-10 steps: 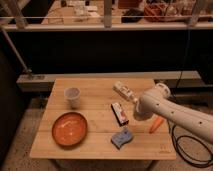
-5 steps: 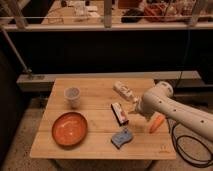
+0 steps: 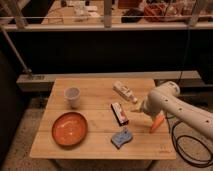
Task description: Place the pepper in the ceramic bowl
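The pepper (image 3: 156, 123) is small, slender and orange-red. It lies on the right side of the wooden table (image 3: 95, 147), just under my white arm. The ceramic bowl (image 3: 70, 129) is wide, shallow and orange inside. It sits at the table's front left, far from the pepper. My gripper (image 3: 141, 114) hangs low over the table at the end of the white arm. It is between the red-and-white packet and the pepper, just left of the pepper.
A white cup (image 3: 73, 96) stands behind the bowl. A red-and-white packet (image 3: 119, 112) lies mid-table, with a blue object (image 3: 121, 137) in front of it and a pale packet (image 3: 125, 93) behind. A dark wall panel runs behind the table, and a black cable lies on the floor to the right.
My arm has shifted slightly to the right, staying low beside the pepper. The pepper, bowl and other objects have not moved.
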You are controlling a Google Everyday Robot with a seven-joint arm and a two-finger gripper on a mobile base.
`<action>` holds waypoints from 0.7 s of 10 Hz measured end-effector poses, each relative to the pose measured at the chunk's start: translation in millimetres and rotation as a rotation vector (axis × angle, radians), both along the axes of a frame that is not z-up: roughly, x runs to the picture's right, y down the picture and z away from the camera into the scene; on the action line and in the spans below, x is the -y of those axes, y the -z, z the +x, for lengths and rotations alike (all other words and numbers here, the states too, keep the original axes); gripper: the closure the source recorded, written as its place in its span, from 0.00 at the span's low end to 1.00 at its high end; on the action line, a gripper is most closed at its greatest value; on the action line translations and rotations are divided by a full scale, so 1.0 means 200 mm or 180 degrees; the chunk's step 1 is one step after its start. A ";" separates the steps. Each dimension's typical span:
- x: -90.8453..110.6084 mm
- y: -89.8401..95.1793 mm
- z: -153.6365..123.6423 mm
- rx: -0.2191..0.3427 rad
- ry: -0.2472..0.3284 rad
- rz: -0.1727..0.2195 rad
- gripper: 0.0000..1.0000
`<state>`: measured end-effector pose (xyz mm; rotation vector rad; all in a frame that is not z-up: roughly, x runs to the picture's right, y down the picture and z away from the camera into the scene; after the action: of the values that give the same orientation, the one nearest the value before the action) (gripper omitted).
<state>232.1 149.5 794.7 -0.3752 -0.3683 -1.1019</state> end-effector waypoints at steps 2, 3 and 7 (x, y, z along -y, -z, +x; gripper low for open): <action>-0.01 -0.02 0.01 0.0017 0.0014 -0.0011 0.20; -0.02 -0.03 0.06 0.0021 0.0026 -0.0021 0.20; -0.05 -0.06 0.14 0.0033 0.0065 -0.0056 0.20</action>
<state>260.0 159.3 807.5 -0.3897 -0.3844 -1.1214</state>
